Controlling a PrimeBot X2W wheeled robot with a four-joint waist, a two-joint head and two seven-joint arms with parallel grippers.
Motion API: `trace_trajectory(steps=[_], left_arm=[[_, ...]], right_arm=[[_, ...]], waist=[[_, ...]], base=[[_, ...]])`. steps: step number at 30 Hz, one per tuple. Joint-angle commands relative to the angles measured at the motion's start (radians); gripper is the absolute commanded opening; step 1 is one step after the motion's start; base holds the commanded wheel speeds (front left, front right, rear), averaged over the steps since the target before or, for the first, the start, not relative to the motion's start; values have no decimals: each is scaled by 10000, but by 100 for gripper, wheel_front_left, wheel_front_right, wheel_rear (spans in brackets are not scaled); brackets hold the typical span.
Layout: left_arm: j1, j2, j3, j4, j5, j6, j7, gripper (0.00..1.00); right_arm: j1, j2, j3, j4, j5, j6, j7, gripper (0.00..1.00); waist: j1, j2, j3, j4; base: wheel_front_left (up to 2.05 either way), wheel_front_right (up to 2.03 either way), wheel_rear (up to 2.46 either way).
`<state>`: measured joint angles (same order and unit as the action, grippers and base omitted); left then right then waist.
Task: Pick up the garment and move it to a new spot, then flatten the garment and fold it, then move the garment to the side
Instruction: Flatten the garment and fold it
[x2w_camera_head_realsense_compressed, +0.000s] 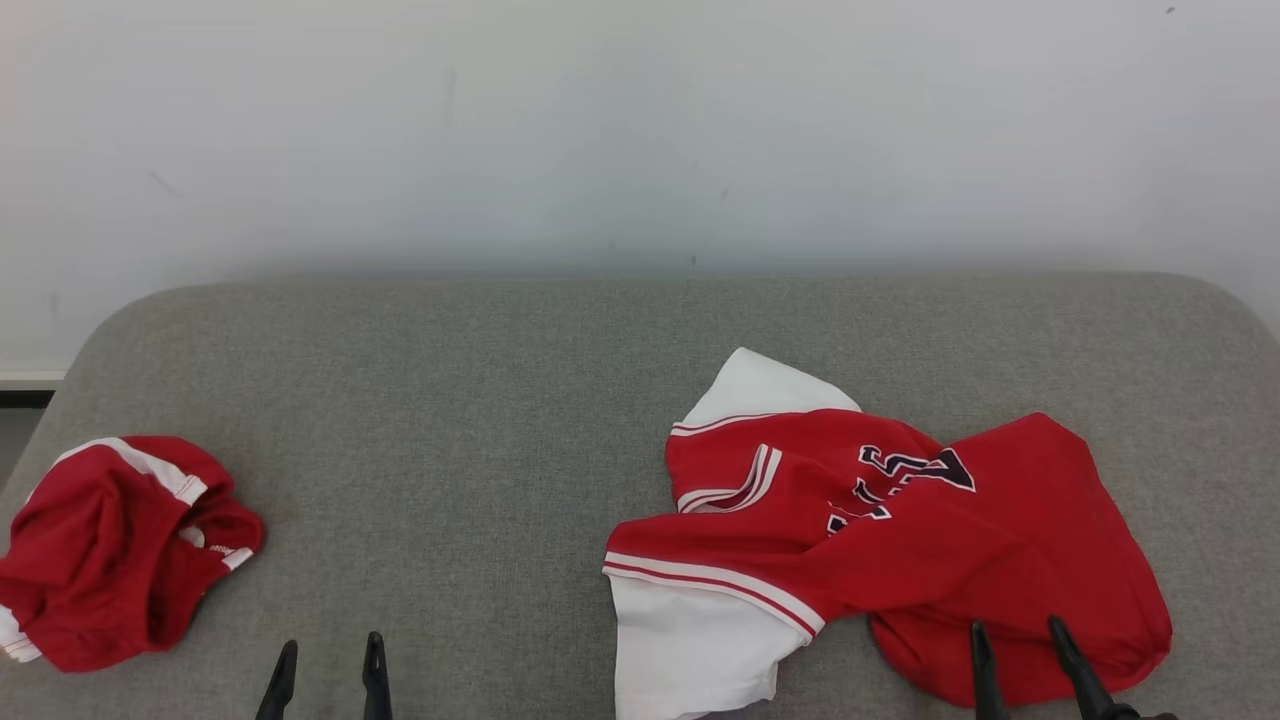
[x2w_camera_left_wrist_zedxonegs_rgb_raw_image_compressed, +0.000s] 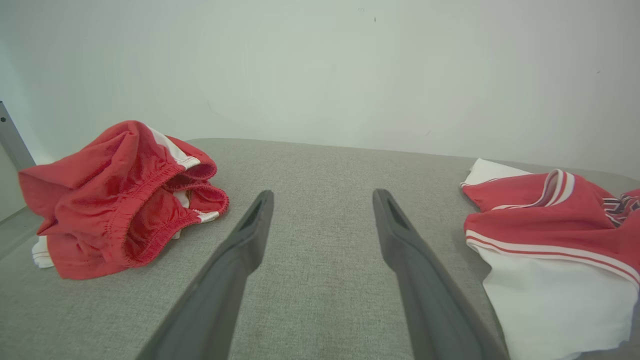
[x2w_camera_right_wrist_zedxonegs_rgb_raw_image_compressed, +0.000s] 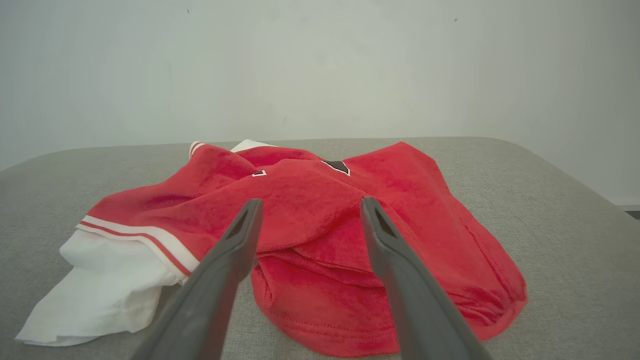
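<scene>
two garments lie here: one red-and-white jersey (x2w_camera_head_realsense_compressed: 900, 540) and one pair of red shorts (x2w_camera_head_realsense_compressed: 110, 550). two grippers are present, the left gripper (x2w_camera_head_realsense_compressed: 332, 642) and the right gripper (x2w_camera_head_realsense_compressed: 1016, 623), each with two fingers (x2w_camera_left_wrist_zedxonegs_rgb_raw_image_compressed: 250, 235). one grey padded surface (x2w_camera_head_realsense_compressed: 480, 400).

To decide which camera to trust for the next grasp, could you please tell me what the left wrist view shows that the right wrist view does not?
Left wrist view, not the right: the crumpled red shorts with an elastic waistband, and the open left tool over the grey cushion. Right wrist view, not the left: the jersey with its full red body and lower hem, and the open right tool aimed at it. Shared: the jersey's white sleeve with striped trim, the grey cushion and the white wall.
</scene>
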<state>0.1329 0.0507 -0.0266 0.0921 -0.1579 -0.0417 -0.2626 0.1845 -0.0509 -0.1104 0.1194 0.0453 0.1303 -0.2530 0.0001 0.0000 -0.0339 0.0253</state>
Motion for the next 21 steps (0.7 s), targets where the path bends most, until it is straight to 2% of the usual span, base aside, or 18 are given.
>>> trace_trajectory(steps=[1,21], left_arm=[[119,-7,65,51,73,1,-33,100],[244,-7,-18,246,-112,-42,-33,100]], right_arm=[[95,14,34,10,-13,6,-49,100],[-114,13,-97,62,89,6,3,100]], waist=[[-1,0,4,-22],[-1,0,31,-200]], base=[[0,0,0],[0,0,0]])
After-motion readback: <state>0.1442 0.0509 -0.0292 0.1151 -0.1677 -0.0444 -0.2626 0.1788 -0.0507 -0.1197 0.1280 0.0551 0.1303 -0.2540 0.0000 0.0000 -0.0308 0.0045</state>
